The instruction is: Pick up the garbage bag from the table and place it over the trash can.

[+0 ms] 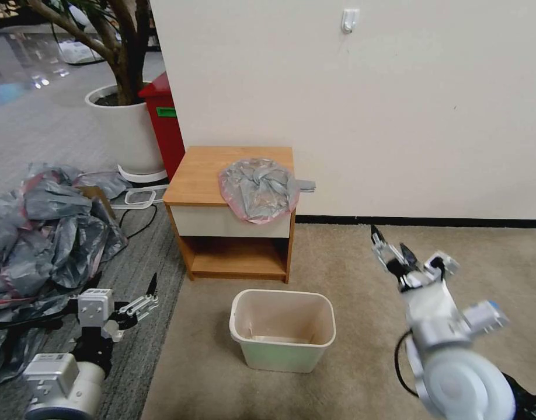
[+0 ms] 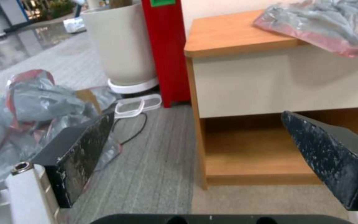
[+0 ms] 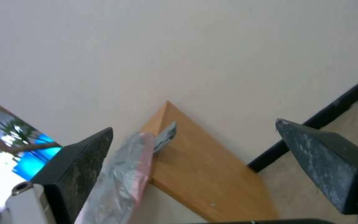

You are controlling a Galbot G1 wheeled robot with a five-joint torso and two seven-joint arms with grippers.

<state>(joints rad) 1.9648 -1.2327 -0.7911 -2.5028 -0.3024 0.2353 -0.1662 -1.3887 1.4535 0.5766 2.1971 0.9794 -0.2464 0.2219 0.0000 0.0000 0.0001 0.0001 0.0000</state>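
Grey bag, head view: the garbage bag (image 1: 259, 188) lies crumpled on the table (image 1: 201, 172), draping over its front edge; the trash can (image 1: 282, 329) stands on carpet before it
Left wrist view: left gripper (image 2: 195, 146) spread wide, empty, low beside the table
Right wrist view: right gripper (image 3: 195, 155) spread wide, empty, near the bag's pink rim

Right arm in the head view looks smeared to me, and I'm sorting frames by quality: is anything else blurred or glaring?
Head view: the right gripper and its arm are motion-blurred; the table and trash can are sharp. Left wrist view: glare on the glossy floor beyond the plant pot.
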